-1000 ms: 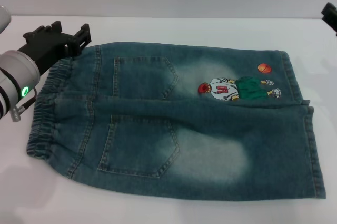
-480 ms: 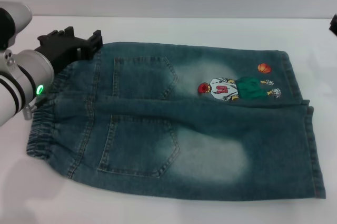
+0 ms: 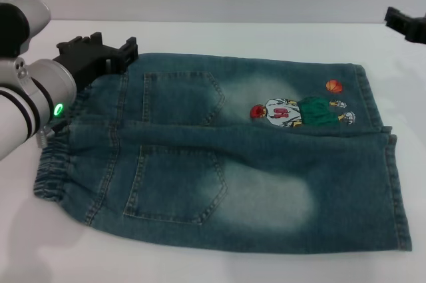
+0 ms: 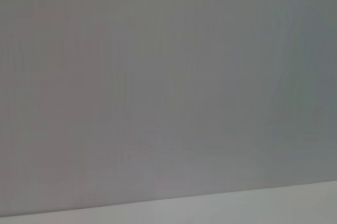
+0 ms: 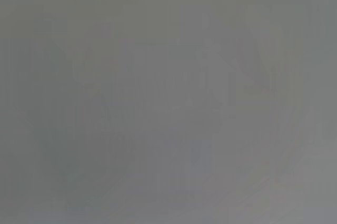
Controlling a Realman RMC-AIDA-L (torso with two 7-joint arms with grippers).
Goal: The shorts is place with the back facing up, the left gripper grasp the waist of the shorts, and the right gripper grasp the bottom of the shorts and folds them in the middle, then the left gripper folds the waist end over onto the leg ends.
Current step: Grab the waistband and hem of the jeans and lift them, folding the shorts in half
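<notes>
Lying flat and back-up on a white table [image 3: 200,266], the shorts [image 3: 219,156] fill the middle of the head view, with the waist [image 3: 56,143] at nine o'clock and the bottom of the shorts [image 3: 393,163] at three o'clock. The left gripper [image 3: 100,56] hovers at about ten o'clock, at the far corner of the waist; it is clear of the cloth, but the gap between its fingers cannot be told. The right gripper [image 3: 406,23] shows only as a black tip at two o'clock, apart from the hems, its jaws unreadable. Both wrist views show plain grey. The denim looks soft and limp, likely light but thick at the seams, so it should drape and sag between two holds. The gathered waistband and the stitched hems seem the firmest places to pinch, at the left and right ends. Nothing is folded yet. A small cartoon print [image 3: 303,111] marks the far leg.
</notes>
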